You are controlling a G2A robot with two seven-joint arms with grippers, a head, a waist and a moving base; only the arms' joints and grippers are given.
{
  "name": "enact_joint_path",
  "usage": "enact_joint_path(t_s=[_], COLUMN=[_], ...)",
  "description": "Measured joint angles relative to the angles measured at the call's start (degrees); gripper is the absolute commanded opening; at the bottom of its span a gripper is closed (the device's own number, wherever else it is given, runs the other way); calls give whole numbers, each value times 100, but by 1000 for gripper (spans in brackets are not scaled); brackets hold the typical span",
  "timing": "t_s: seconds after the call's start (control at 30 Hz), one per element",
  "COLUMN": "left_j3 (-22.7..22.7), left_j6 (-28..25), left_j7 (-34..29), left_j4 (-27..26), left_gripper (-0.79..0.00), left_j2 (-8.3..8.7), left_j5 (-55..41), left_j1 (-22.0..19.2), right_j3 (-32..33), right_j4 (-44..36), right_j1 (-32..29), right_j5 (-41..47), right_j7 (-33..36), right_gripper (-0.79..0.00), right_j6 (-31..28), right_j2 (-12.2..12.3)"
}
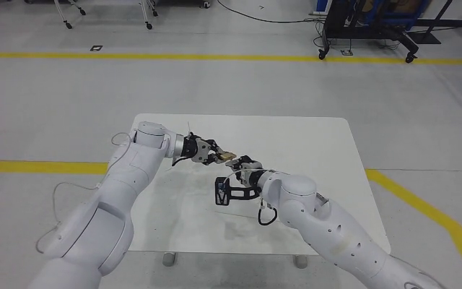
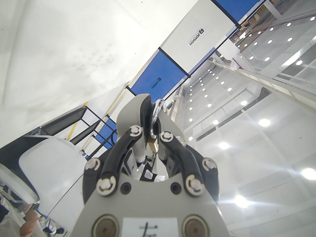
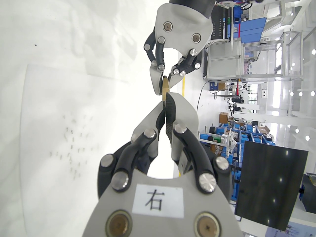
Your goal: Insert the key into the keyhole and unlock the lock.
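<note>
A small brass lock [image 1: 228,155] is held above the white table [image 1: 317,144] with my left gripper [image 1: 214,152] shut on it. In the left wrist view the lock's silver shackle [image 2: 158,111] shows at the tips of the left gripper's [image 2: 154,108] pads, and part of the brass body shows between them. My right gripper [image 3: 166,100] faces the left gripper [image 3: 163,86] tip to tip. It is shut on a thin brass key [image 3: 164,99] that meets the lock's edge [image 3: 165,87]. The keyhole itself is hidden by the fingers.
Both arms meet over the middle of the table, left of centre. A black bracket [image 1: 232,191] on the right arm hangs just above the tabletop. Bare table lies to the right and toward the far edge. Yellow floor lines run around the table.
</note>
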Motion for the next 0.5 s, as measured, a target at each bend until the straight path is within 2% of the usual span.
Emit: enact_joint_path(t_s=[0.5], left_j3=[-61], left_j6=[29], left_j7=[-182], left_j4=[12], left_gripper=[-785], left_j2=[-13], left_j5=[55], left_j1=[10], right_j3=[140], right_j4=[77], right_j1=[-8], right_j5=[36], right_j7=[-357], right_gripper=[-785], right_j6=[-143], right_j2=[-41])
